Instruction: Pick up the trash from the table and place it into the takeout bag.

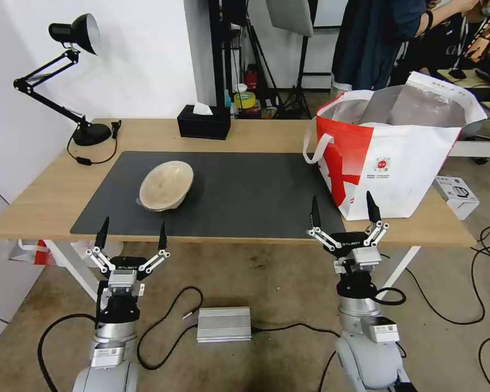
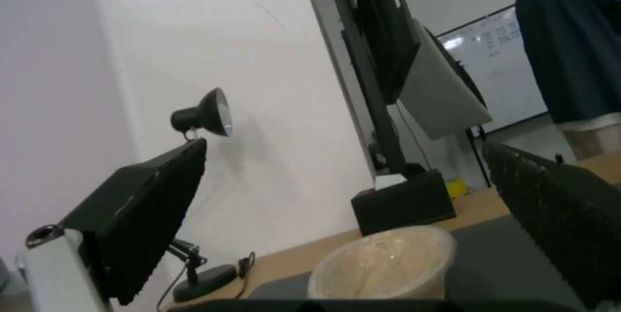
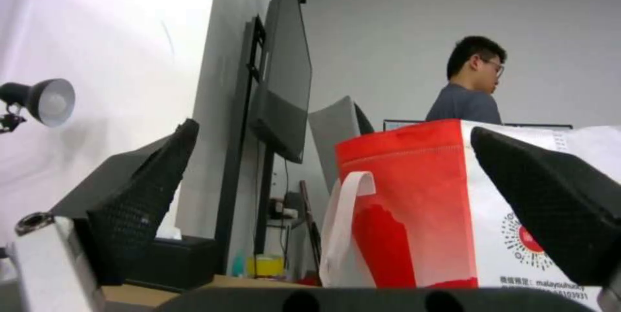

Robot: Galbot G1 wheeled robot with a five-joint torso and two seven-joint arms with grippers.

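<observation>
A: So, where do you stand now?

B: You have both arms low in front of the counter point(image 1: 49, 204). The left gripper point(image 1: 132, 238) and the right gripper point(image 1: 343, 213) each have jaws spread wide and hold nothing. The beige plastic bowl point(image 1: 166, 185) stands upright on the grey mat point(image 1: 245, 196), at about 1 o'clock from your left gripper. The takeout bag point(image 1: 392, 158) stands at 1 o'clock from the right one, mouth open.

A: What may go wrong?

B: I think the thin bowl can slide or flip if one jaw pushes its rim. Also the bag's strap handle point(image 1: 316, 147) could catch a jaw. The bottom of the bag is hidden, so I cannot tell all it contains.
</observation>
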